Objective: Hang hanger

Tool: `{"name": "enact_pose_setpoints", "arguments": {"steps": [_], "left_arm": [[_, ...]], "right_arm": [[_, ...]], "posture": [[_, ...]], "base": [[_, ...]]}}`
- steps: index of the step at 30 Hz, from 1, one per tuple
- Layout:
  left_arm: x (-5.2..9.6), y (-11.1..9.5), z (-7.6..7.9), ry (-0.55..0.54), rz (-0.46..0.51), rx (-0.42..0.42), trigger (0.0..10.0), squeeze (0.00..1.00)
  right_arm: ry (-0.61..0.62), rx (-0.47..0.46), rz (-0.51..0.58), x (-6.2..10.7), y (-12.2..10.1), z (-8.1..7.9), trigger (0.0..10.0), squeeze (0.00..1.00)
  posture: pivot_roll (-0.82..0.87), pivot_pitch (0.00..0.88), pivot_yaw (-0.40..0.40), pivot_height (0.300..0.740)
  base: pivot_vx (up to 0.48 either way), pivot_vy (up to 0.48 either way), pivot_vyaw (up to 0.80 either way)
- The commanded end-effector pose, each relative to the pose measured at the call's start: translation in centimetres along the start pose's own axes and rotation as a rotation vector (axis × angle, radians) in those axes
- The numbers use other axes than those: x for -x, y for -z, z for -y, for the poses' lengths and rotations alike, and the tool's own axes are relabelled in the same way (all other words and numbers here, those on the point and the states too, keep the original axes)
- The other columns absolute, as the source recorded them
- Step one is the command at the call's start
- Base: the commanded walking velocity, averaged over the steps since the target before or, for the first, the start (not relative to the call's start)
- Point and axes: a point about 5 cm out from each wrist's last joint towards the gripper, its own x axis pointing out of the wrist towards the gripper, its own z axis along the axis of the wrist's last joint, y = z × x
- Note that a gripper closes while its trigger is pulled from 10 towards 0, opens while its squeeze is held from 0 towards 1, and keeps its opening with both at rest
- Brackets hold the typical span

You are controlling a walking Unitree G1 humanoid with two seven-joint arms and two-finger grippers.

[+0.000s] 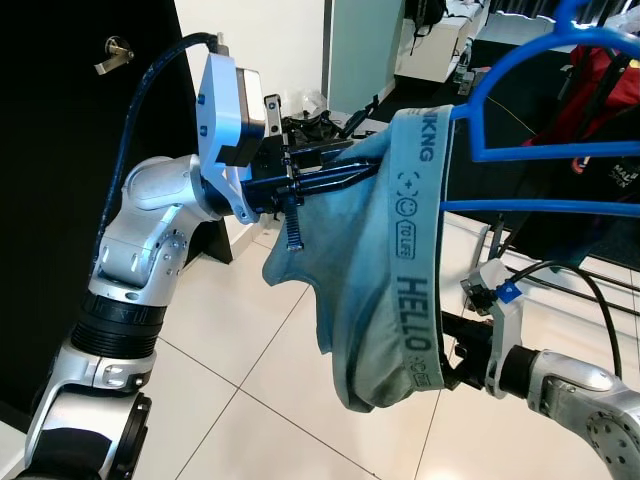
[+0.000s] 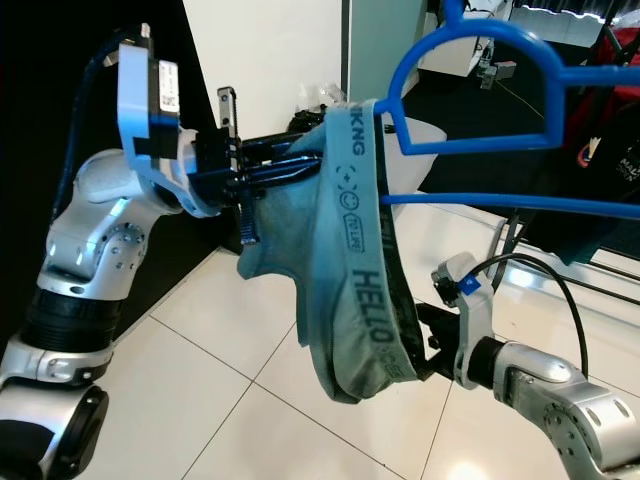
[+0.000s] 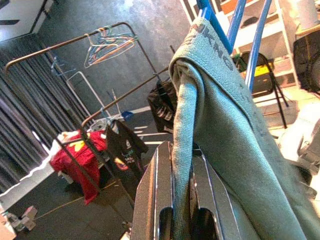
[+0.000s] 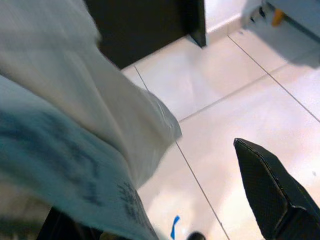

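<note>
**Holding the garment steady on its hanger**

Pinching the top edge of the pale teal underwear with the printed waistband (image 1: 390, 270), my left pincer (image 1: 335, 175) is clamped on the cloth so it cannot slide off the blue plastic hanger (image 1: 540, 150) raised at head height. My right pincer (image 1: 455, 350) sits low behind the hanging fabric, fingers spread in its wrist view, moving at the waistband's loose lower end, not yet holding it. I judge the dark metal clothes rail (image 3: 100, 55), well apart across the room, to be the target.
</note>
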Motion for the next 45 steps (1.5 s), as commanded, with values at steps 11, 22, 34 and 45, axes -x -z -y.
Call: {"name": "enact_pose_setpoints", "arguments": {"steps": [11, 22, 34, 45], "left_arm": [[2.1, 1.1, -0.8, -0.07, -0.128, -0.063, 10.0, 0.0], [7.5, 4.2, -0.3, -0.128, -0.378, -0.084, 10.0, 0.0], [9.0, 4.1, 1.4, -0.072, -0.418, -0.12, 10.0, 0.0], [7.9, 5.1, 1.1, -0.125, -0.47, -0.332, 10.0, 0.0]], "right_arm": [[0.224, -0.089, -0.015, 1.6, 0.3, 3.1, 0.0, 0.0], [0.291, -0.339, 0.338, 6.0, -3.5, 6.6, 0.0, 0.0], [0.374, -0.488, 0.535, 8.1, -4.7, 9.6, 0.0, 0.0], [0.336, -0.561, 0.577, 7.1, -6.0, 9.3, 0.0, 0.0]], "posture": [[-0.06, 0.107, 0.016, 0.74], [-0.06, 0.121, 0.013, 0.74], [-0.04, 0.131, 0.001, 0.74], [-0.04, 0.128, -0.002, 0.74]], "base": [[0.0, 0.0, 0.0], [0.0, 0.0, 0.0], [0.0, 0.0, 0.0], [0.0, 0.0, 0.0]]}}
